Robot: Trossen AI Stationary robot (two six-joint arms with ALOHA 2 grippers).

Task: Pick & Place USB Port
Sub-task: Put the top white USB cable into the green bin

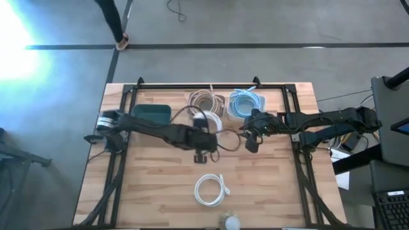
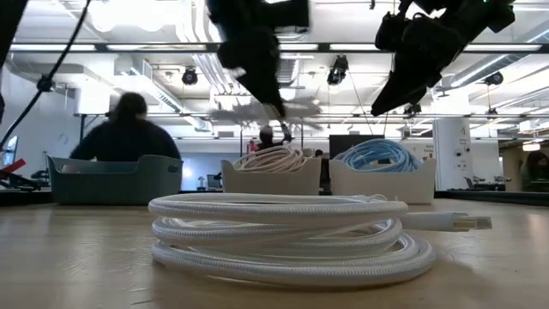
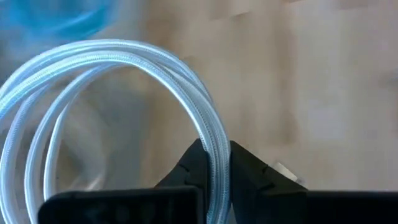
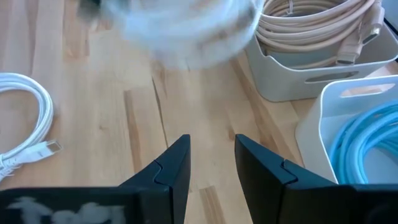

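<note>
My left gripper (image 1: pixel 204 144) is over the middle of the table, shut on a white braided USB cable coil (image 3: pixel 124 81), which shows blurred below it in the low view (image 2: pixel 257 112) and in the right wrist view (image 4: pixel 186 31). My right gripper (image 1: pixel 251 137) is open and empty, up in the air just right of it, in front of the blue-cable bin (image 1: pixel 246 103). A second white cable coil (image 1: pixel 211 190) lies flat on the table near the front edge; in the low view (image 2: pixel 283 236) it fills the foreground. My left gripper pinches one run of the white coil's loop (image 3: pixel 214 155) between its two fingers (image 3: pixel 189 171). The cable runs along between the fingers and the rest of the loop arcs away beyond them. The coil is lifted clear of the table.
Three bins stand in a row at the far side: a dark teal one (image 1: pixel 152 114), a white one with beige cables (image 1: pixel 204 101) and the white one with blue cables. A person sits beyond the table (image 2: pixel 127 129). Bare wood lies left and right of the front coil.
</note>
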